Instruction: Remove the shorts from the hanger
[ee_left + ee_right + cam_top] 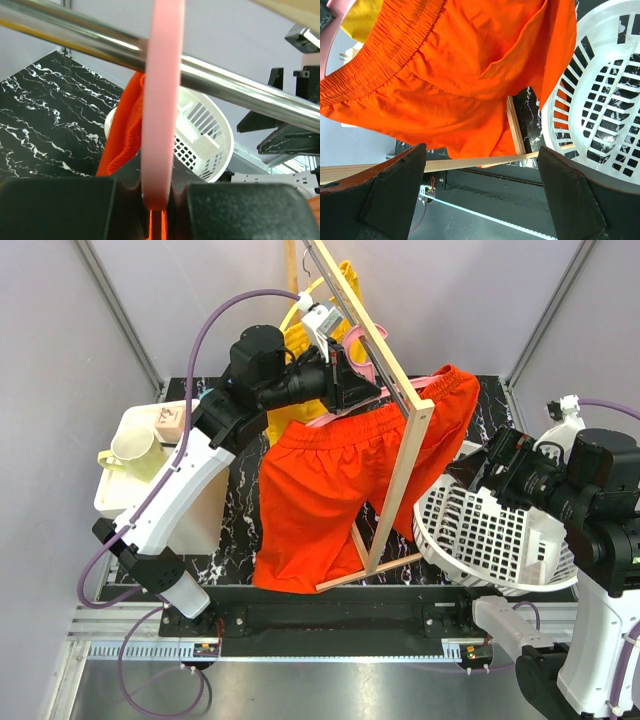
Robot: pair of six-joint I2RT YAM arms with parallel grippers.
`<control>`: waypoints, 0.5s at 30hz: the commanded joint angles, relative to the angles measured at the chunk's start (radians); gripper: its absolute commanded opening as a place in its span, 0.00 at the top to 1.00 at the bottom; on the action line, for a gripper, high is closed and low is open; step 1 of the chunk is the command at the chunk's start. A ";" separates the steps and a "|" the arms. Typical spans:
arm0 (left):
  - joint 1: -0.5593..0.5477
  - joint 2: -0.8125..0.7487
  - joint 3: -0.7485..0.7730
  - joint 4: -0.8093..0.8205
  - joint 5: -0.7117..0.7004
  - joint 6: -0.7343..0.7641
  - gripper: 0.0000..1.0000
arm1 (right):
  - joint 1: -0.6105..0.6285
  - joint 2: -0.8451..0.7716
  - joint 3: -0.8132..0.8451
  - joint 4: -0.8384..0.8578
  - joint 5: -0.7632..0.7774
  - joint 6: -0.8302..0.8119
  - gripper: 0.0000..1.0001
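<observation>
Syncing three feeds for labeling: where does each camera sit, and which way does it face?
Top external: above and behind the bases, looking down on the table; both arms show, flanking the shorts.
Left wrist: on the left arm, looking along the left gripper, shut on the hanger crossing a metal rail.
Right wrist: on the right arm, looking past the open right gripper toward the shorts.
Shared: both wrist views show the shorts and the white basket.
</observation>
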 commanded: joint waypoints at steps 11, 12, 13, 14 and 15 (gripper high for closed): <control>0.064 -0.048 -0.097 0.305 0.143 -0.501 1.00 | -0.003 0.006 0.008 0.009 0.017 -0.011 0.00; 0.071 -0.058 -0.115 0.329 0.147 -0.530 1.00 | -0.003 0.007 0.008 0.009 0.016 -0.009 0.00; 0.087 -0.061 -0.126 0.345 0.153 -0.591 1.00 | -0.003 0.010 0.006 0.009 0.017 -0.012 0.00; 0.093 -0.062 -0.132 0.355 0.170 -0.621 1.00 | -0.002 0.010 0.006 0.011 0.017 -0.014 0.00; 0.101 -0.067 -0.145 0.369 0.175 -0.647 1.00 | -0.003 0.013 0.006 0.009 0.014 -0.014 0.00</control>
